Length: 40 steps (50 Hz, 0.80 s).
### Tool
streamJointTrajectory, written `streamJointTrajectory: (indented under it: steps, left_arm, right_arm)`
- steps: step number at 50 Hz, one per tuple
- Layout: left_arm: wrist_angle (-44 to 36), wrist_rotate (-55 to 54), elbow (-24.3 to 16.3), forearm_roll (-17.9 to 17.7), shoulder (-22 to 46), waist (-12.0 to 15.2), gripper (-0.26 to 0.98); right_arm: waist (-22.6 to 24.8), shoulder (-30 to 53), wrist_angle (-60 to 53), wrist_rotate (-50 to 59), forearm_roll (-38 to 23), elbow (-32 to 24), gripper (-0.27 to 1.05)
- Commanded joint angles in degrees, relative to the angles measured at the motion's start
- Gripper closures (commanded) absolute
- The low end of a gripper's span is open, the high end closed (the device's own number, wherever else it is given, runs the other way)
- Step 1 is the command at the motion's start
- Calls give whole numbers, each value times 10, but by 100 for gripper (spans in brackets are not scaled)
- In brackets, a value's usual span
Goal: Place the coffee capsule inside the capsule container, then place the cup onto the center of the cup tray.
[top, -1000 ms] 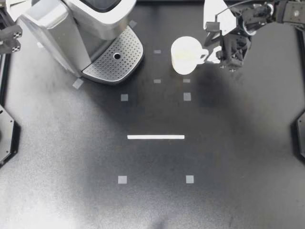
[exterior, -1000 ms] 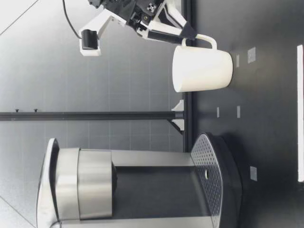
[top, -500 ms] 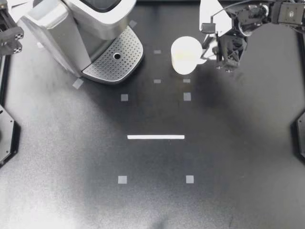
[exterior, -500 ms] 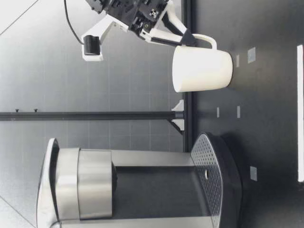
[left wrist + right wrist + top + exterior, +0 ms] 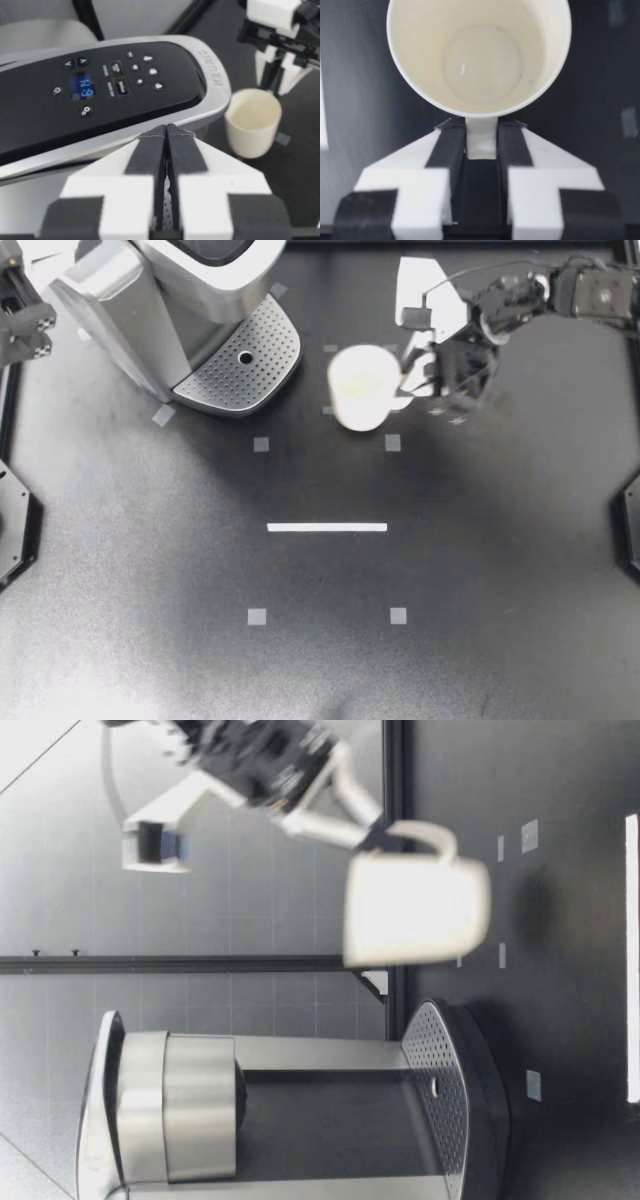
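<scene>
A white cup (image 5: pixel 360 388) hangs from my right gripper (image 5: pixel 418 376), which is shut on its handle (image 5: pixel 481 137). In the right wrist view the cup (image 5: pixel 480 55) is empty inside. The low view shows the cup (image 5: pixel 415 908) upright and apparently just off the table, my right gripper (image 5: pixel 385 832) at the handle. The perforated cup tray (image 5: pixel 240 365) of the silver coffee machine (image 5: pixel 150 290) lies left of the cup. My left gripper (image 5: pixel 166 150) is shut and empty left of the machine. I see no capsule.
Small grey tape squares (image 5: pixel 261 444) and a white strip (image 5: pixel 327 527) mark the black table. Only part of my left arm (image 5: pixel 22 318) shows at the far left edge. A black rail (image 5: pixel 200 963) runs behind the table.
My right gripper has closed on the cup's handle and carried the cup left, toward the machine's tray. The left arm has barely moved.
</scene>
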Motion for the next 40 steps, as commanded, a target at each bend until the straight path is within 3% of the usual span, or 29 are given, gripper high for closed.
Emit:
streamJointTrajectory:
  steps: [1, 14, 32, 40]
  left_arm:
    - [-19, -2, 2, 3, -13, -1, 67]
    - [-37, -8, 30, 4, -43, -1, 67]
    - [-40, -5, 53, 7, -73, -1, 67]
    - [-41, -4, 59, 8, -76, -1, 67]
  right_arm:
    - [26, -26, -30, 16, 10, -18, 54]
    - [100, -10, -149, 117, 7, -34, 54]
    - [109, 30, -171, 146, 5, -80, 55]
    - [108, 42, -168, 146, -23, -93, 55]
